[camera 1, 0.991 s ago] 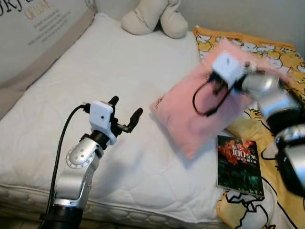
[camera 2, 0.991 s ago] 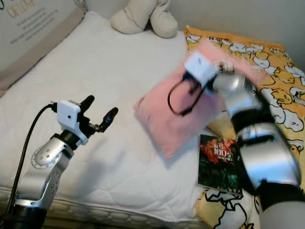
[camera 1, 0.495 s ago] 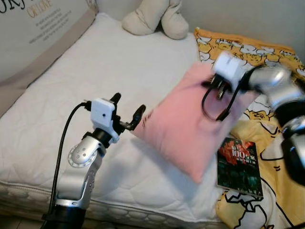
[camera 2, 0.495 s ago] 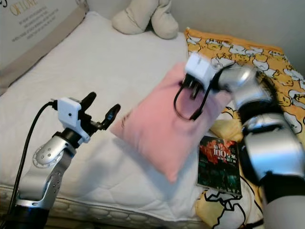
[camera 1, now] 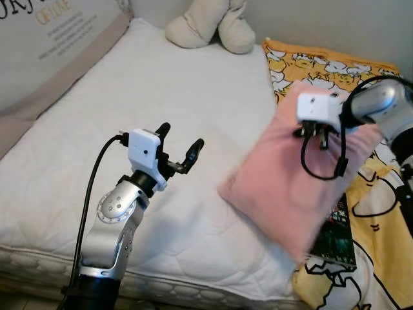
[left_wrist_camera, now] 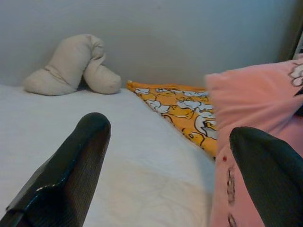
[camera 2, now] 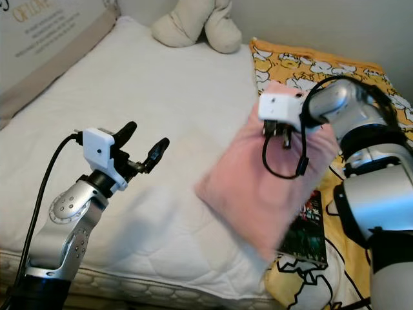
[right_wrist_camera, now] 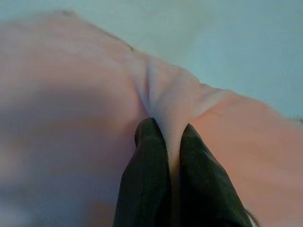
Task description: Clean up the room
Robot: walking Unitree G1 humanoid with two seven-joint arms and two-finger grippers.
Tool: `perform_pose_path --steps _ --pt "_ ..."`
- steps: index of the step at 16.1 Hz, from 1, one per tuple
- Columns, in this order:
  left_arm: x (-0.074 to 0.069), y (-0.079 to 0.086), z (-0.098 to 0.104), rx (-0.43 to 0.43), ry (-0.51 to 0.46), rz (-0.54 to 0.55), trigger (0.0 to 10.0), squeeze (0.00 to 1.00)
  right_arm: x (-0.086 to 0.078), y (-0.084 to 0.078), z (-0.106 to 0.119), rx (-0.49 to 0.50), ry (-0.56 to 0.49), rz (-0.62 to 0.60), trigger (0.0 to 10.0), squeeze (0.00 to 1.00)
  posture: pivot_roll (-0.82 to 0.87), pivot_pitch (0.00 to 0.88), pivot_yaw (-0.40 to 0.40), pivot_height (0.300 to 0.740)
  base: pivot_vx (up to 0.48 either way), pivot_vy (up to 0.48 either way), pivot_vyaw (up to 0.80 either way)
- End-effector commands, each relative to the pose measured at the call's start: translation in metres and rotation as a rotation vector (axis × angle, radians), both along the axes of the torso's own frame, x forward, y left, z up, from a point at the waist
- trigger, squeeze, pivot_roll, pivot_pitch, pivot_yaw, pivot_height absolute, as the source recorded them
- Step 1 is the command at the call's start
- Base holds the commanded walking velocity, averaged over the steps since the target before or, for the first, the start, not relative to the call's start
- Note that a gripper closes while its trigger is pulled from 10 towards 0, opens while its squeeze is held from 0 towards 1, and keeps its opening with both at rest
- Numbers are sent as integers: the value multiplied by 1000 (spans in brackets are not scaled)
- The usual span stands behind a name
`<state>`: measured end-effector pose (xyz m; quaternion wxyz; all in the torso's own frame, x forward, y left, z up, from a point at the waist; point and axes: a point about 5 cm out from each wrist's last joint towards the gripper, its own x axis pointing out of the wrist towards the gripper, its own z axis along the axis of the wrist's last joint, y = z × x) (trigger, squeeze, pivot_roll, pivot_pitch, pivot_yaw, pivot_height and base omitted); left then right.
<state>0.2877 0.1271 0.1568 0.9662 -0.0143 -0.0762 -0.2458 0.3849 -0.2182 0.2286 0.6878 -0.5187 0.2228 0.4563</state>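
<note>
Pillow (camera 1: 290,187) — pinched (right gripper (right_wrist_camera: 168,142))

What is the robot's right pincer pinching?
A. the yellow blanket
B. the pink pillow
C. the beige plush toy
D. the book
B: the right pincer has its two black fingers squeezed on a fold of the pink pillow, which hangs from it above the bed.

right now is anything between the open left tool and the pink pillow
Nothing visible. The left tool hovers open over bare mattress, with the pink pillow hanging beside it, pinched by the right tool.
</note>
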Motion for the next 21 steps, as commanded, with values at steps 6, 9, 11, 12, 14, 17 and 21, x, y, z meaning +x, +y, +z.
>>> perform_pose_path --steps 6,9,11,12,14,17,21 --pt "1 -9 11 -17 -25 -25 10000 0 -4 2 -19 -20 45 12 10000 1000 121 0 -129 740 0 0 0" --pt "0 -12 11 -25 -22 -37 10000 0 3 4 -1 184 -58 -52 10000 1000 110 0 -121 740 0 0 0" --pt "1 -14 12 -26 -21 -44 10000 0 9 4 30 397 -171 -109 10000 1000 100 0 -115 740 0 0 0" --pt "1 -14 12 -27 -22 -45 10000 0 12 3 47 527 -245 -145 10000 1000 90 0 -118 740 0 0 0" --pt "3 -15 10 -21 -22 -20 10000 0 16 -3 79 819 -423 -246 10000 1000 85 0 -128 740 0 0 0" --pt "11 -8 3 1 3 107 10000 0 17 -25 38 1229 -542 -618 10000 1000 67 0 -121 740 0 0 0" --pt "16 11 -14 17 89 217 10000 0 -37 -10 -106 1280 -638 -1104 10000 1000 10 0 -83 740 0 0 0"
